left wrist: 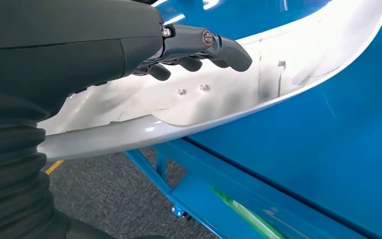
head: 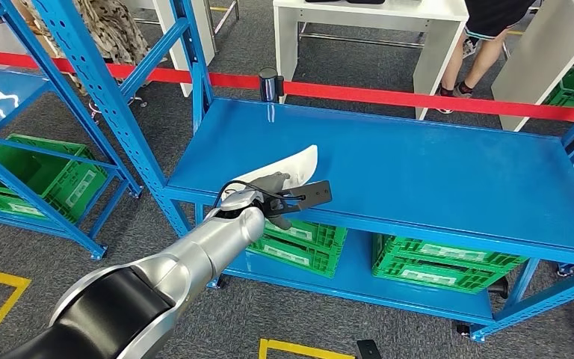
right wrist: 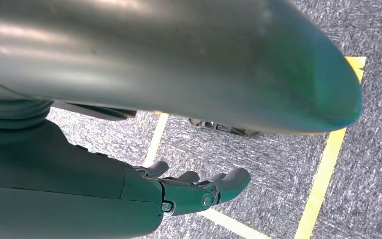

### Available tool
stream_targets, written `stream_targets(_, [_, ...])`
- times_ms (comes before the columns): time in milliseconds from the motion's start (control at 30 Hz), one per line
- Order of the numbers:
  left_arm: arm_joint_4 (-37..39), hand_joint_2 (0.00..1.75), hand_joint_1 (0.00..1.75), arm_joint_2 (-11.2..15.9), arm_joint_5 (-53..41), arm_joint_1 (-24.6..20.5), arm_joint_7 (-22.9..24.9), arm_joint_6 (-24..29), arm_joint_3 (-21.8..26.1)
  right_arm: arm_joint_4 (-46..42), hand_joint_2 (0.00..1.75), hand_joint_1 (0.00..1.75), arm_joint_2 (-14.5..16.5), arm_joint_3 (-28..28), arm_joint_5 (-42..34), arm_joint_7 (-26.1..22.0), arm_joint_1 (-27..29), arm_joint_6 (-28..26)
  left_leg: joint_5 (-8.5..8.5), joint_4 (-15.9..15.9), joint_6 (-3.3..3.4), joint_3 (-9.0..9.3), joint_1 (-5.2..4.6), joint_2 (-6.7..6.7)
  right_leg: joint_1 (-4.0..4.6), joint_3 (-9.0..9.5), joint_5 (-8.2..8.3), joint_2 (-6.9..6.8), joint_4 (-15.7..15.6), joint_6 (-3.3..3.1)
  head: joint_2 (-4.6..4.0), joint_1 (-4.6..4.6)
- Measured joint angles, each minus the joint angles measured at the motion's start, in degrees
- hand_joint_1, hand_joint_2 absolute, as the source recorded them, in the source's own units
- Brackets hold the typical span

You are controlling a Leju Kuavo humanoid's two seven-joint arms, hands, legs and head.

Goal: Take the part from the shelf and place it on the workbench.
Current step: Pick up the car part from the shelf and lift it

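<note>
The part (head: 293, 165) is a long, curved white plastic shell. It lies at the front left corner of the blue workbench (head: 433, 168), its far end over the top and its near end past the front edge. My left hand (head: 267, 197) holds the near end. In the left wrist view the dark fingers reach nearly straight out over the shell's inner face, with the workbench's top (left wrist: 348, 129) beyond. My right hand (right wrist: 199, 191) hangs over the grey floor with its fingers loosely apart and nothing in them.
A blue shelf rack (head: 93, 93) stands to the left with a green crate (head: 45, 176) low in it. More green crates (head: 299, 238) (head: 441, 263) sit under the workbench. Red barrier tape (head: 418, 98), a white table (head: 366, 19) and a person's legs (head: 478, 56) lie behind.
</note>
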Motion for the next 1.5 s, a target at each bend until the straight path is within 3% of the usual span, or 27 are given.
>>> stream_targets(1500, [0.6, 1.75, 0.00, 0.2, -1.2, 0.2, 0.6, 0.0, 0.0, 0.0, 0.00, 0.00, 0.0, 0.0, 0.5, -0.1, 0.0, 0.0, 0.00, 0.0, 0.00, -0.01, 0.00, 0.00, 0.00, 0.00, 0.00, 0.00, 0.0, 0.00, 0.00, 0.00])
